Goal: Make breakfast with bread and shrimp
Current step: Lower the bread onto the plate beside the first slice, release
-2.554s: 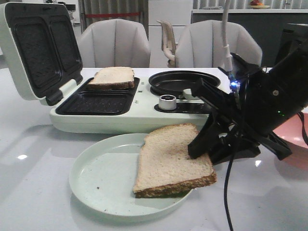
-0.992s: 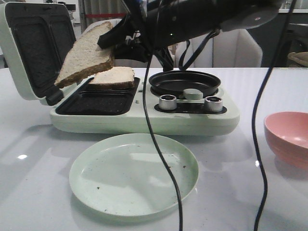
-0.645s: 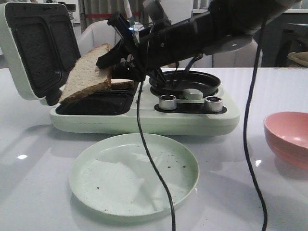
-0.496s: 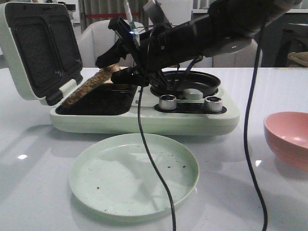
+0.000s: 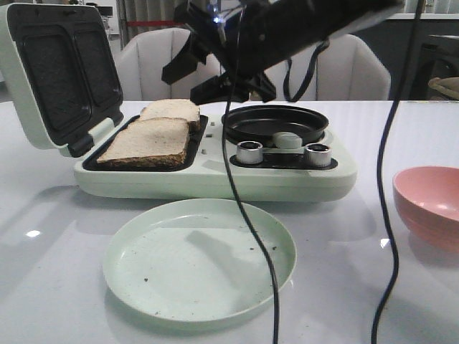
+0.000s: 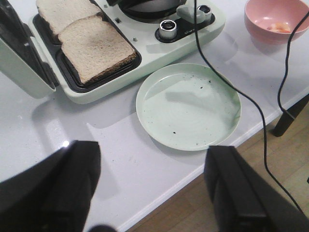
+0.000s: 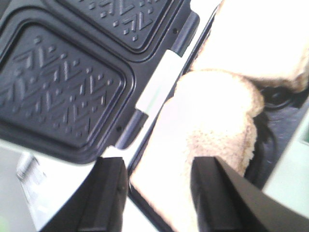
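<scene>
The second slice of bread (image 5: 147,141) now lies flat in the sandwich maker's (image 5: 215,168) near tray, just released by the right gripper (image 5: 208,64), which has lifted clear with jaws apart, so the shrimp, seemingly in the pink bowl (image 6: 275,19), come next.

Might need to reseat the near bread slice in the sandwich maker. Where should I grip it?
Pinch the near bread slice by its front crust edge, coming from the plate side. It lies flat in the tray, the other slice crowds its back, and the lid blocks the left.
</scene>
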You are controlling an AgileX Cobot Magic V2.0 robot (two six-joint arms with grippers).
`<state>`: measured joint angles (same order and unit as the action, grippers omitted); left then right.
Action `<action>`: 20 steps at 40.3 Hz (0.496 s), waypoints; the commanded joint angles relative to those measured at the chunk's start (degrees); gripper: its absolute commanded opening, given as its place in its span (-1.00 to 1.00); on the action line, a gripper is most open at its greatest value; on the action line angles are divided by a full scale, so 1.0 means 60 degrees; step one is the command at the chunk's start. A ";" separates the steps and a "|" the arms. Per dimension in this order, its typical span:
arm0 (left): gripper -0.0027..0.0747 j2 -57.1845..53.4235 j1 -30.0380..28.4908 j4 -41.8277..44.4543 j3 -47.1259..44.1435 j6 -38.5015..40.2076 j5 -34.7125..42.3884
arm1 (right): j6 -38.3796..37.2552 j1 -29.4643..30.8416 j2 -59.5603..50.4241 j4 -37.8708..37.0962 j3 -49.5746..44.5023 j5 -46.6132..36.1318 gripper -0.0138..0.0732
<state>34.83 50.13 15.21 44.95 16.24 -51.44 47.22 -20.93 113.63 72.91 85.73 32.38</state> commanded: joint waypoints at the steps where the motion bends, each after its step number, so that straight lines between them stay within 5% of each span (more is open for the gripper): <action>1: 0.38 0.0005 0.0070 0.0174 0.0241 0.0016 0.0710 | -0.1552 0.0042 -0.1425 -0.2208 0.0359 0.0176 0.31; 12: 0.38 0.0005 0.0070 0.0174 0.0241 0.0016 0.0710 | -0.6153 0.0042 -0.3567 -0.9080 0.0329 0.2451 0.31; 20: 0.38 0.0005 0.0070 0.0174 0.0241 0.0016 0.0710 | -0.7309 0.0037 -0.5608 -1.0973 -0.1016 0.3216 0.31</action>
<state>34.83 50.13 15.21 44.95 16.24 -51.44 5.65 -20.93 86.94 10.11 81.41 52.70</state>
